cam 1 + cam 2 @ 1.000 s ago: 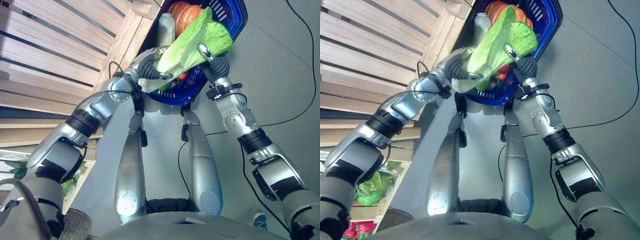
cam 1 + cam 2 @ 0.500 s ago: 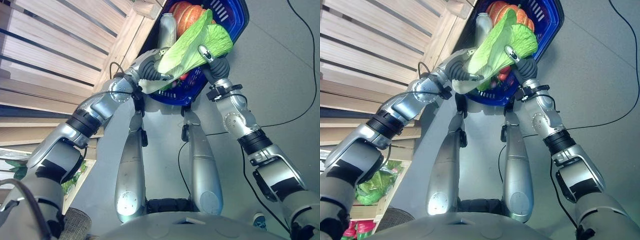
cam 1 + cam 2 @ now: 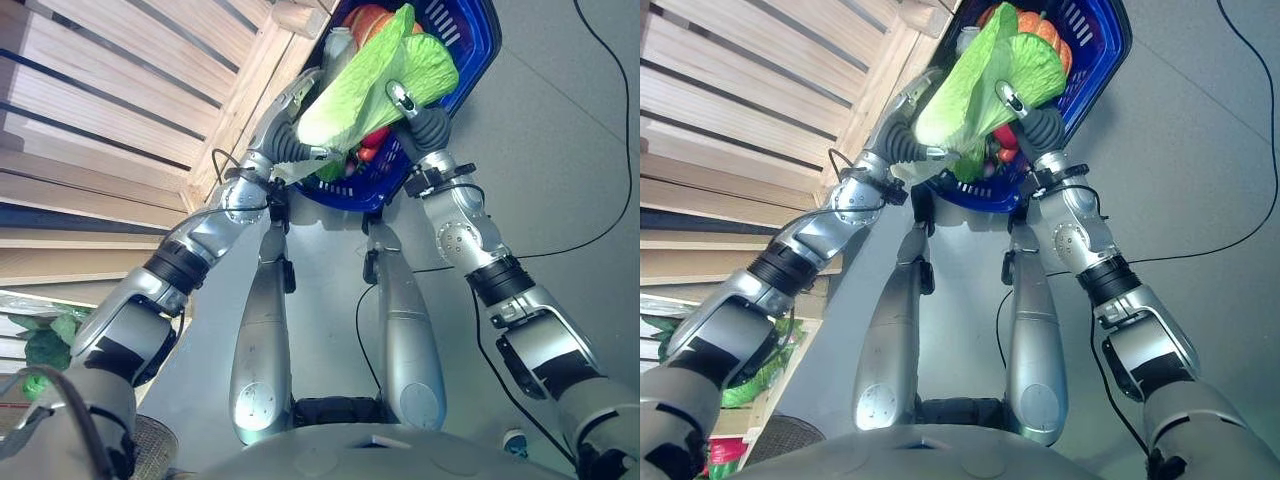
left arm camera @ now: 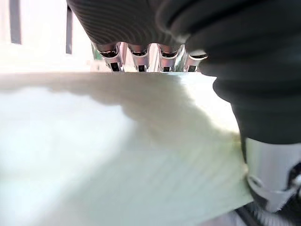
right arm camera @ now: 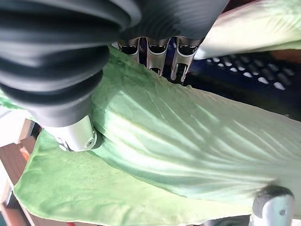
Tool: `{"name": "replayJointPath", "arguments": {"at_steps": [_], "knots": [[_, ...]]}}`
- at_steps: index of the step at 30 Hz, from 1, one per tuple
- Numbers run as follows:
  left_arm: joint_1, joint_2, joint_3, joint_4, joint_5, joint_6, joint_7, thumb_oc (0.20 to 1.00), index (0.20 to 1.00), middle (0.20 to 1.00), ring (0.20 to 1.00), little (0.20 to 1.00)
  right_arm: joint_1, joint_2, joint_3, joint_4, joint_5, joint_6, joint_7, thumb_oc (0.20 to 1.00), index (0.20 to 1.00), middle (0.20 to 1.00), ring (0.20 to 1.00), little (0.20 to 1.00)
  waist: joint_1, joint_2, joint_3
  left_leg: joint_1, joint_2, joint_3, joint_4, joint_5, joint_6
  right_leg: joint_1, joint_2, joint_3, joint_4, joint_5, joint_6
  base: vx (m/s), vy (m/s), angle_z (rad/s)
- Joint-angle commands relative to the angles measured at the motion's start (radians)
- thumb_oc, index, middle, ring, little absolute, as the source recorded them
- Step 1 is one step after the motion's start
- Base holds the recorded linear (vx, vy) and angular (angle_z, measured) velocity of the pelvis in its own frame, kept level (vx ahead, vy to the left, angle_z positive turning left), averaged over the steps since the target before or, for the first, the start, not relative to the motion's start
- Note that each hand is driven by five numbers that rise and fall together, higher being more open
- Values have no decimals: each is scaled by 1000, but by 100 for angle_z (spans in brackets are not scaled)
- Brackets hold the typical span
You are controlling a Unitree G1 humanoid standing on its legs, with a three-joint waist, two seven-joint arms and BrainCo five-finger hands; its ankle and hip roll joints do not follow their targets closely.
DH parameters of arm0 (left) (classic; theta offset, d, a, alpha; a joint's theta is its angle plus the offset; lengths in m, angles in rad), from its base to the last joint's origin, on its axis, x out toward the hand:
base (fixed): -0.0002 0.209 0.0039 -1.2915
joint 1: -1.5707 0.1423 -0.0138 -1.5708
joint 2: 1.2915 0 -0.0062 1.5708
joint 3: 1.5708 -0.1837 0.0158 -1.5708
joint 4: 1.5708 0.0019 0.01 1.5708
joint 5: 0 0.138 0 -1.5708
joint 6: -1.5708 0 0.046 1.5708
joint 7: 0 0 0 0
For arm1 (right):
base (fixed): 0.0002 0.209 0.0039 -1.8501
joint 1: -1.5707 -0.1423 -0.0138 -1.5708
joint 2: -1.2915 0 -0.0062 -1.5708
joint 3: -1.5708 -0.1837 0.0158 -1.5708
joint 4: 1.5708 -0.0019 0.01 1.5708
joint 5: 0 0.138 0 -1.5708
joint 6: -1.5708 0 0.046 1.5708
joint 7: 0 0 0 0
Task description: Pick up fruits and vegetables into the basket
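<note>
Holding a large head of leafy green cabbage (image 3: 370, 80) in the right hand, the left just opened, the robot is keeping it above the near rim of the blue plastic basket (image 3: 470, 55), which is sitting on the grey floor (image 3: 560, 150) just beside the slatted wooden shelf (image 3: 120, 90). The left hand (image 3: 290, 150) is letting go of the pale stalk end of the cabbage; in the left wrist view its fingers (image 4: 141, 52) are reaching over the far edge of the whitish stalk while the thumb is on the near side, but the hand is spread open. The right hand (image 3: 415, 115) is holding the leafy end, with its fingers (image 5: 160, 56) curled over the top of the green leaves and the thumb tucked beneath them in the right wrist view. Compared with a second ago, the cabbage is sitting higher in the eye views and further over the basket, now covering more of the orange pumpkin (image 3: 372, 18) and partly hiding another pale long cabbage that are lying inside; both arms are stretching a little further forward. The whole scene is otherwise holding steady, with the shelf slats lying at nearly the same angle, which points to the head camera keeping still. Red produce (image 3: 372, 140) is showing in the basket just under the cabbage, too small to name. Bagged green leaves (image 3: 750, 385) are lying at the lower part of the shelf.
</note>
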Motion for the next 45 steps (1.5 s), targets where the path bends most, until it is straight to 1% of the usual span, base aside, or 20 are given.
{"name": "replayJointPath", "arguments": {"at_steps": [1, 2, 6, 8, 12, 16, 17, 23, 25, 29, 30, 33, 39, 41, 45], "knots": [[-10, -18, 124, 5, -56, -59, 122, 1000, 1000, 1000, 1000, 1000, 20, 45, -6, -161, -36, -40, 53, 200, 200, 200, 200, 200, 10, -35, -41, -16, -67, 5, 62, -91, 8, 49, 17, -43, -59, 24, 71, 0, 0, 0], [-5, -19, 141, 9, -63, -66, 153, 1000, 1000, 1000, 1000, 1000, 21, 42, -13, -164, -35, -38, 52, 200, 200, 200, 200, 200, 10, -36, -41, -15, -67, 4, 63, -91, 8, 49, 18, -42, -58, 23, 70, 0, 0, 0], [0, -20, 193, 34, -93, -76, 200, 1000, 1000, 1000, 1000, 1000, 24, 38, -29, -164, -45, -40, 44, 200, 200, 200, 200, 200, 9, -34, -41, -12, -68, 6, 65, -91, 7, 52, 20, -42, -53, 19, 67, 0, 0, 0], [5, -23, 224, 58, -113, -91, 236, 1000, 1000, 1000, 1000, 1000, 24, 34, -42, -164, -54, -43, 33, 200, 200, 200, 200, 200, 8, -32, -41, -7, -69, 5, 66, -92, 7, 55, 21, -41, -49, 16, 65, 0, 0, 0], [6, -23, 261, 88, -143, -99, 259, 1000, 1000, 1000, 1000, 1000, 20, 25, -57, -158, -84, -46, 6, 200, 200, 200, 200, 200, 6, -30, -41, -4, -69, 6, 65, -92, 6, 57, 23, -39, -48, 13, 63, 0, 0, 0], [3, -21, 289, 131, -170, -99, 282, 1000, 1000, 1000, 1000, 1000, 9, 3, -72, -137, -147, -34, -55, 200, 200, 200, 200, 200, 3, -27, -41, -6, -68, 8, 67, -91, 5, 55, 24, -38, -45, 10, 61, 0, 0, 0], [3, -21, 289, 131, -170, -99, 282, 1000, 1000, 1000, 1000, 1000, 9, 3, -72, -137, -147, -34, -55, 200, 200, 200, 200, 200, 3, -27, -41, -6, -68, 8, 67, -91, 5, 55, 24, -38, -45, 10, 61, 0, 0, 0], [-21, -20, 293, 223, -191, -104, 306, 1000, 1000, 1000, 1000, 1000, -15, -25, -71, -66, -168, -21, -135, 200, 200, 200, 200, 200, -2, -23, -41, -7, -66, 13, 70, -89, 2, 54, 25, -36, -40, 6, 57, 0, 0, 0], [-28, -18, 288, 256, -205, -111, 311, 1000, 1000, 1000, 1000, 1000, -29, -39, -69, -18, -199, -13, -194, 200, 200, 200, 200, 200, -2, -20, -41, -5, -65, 14, 69, -89, 2, 55, 26, -36, -39, 4, 55, 0, 34, 0], [-35, -11, 283, 276, -211, -113, 310, 1000, 1000, 1000, 1000, 1000, -45, -53, -67, 26, -222, -6, -249, 200, 200, 200, 200, 200, -1, -17, -41, -4, -64, 15, 67, -88, 2, 55, 26, -37, -38, 3, 54, 0, 0, 0], [-36, -9, 281, 284, -217, -116, 310, 1000, 1000, 1000, 1000, 1000, -53, -61, -69, 47, -242, 2, -279, 200, 200, 200, 200, 200, 0, -15, -41, -4, -65, 16, 67, -87, 2, 53, 26, -37, -37, 2, 53, 0, 0, 0], [-41, -4, 280, 294, -226, -120, 307, 1000, 1000, 1000, 1000, 1000, -63, -76, -73, 86, -262, 3, -304, 200, 200, 200, 200, 200, 0, -12, -41, -5, -65, 15, 68, -88, 1, 53, 25, -38, -34, 1, 54, 0, 0, 0], [-65, 5, 271, 320, -239, -115, 299, 1000, 1000, 1000, 1000, 1000, -102, -98, -72, 157, -340, 42, -395, 200, 200, 200, 200, 200, 2, -9, -41, -11, -66, 16, 77, -90, 0, 47, 23, -40, -26, -1, 52, 0, 0, 0], [-69, 6, 268, 324, -240, -115, 298, 1000, 1000, 1000, 1000, 1000, -110, -100, -71, 169, -348, 47, -408, 200, 200, 200, 200, 200, 3, -8, -41, -13, -66, 16, 78, -90, 0, 45, 23, -41, -25, -1, 52, 0, 0, 0], [-86, 7, 256, 353, -253, -115, 285, 1000, 1000, 1000, 1000, 1000, -155, -106, -72, 245, -365, 68, -478, 200, 200, 200, 200, 200, 8, 0, -41, -15, -68, 13, 86, -93, 0, 41, 21, -42, -16, -3, 52, 0, 0, 0]]}}
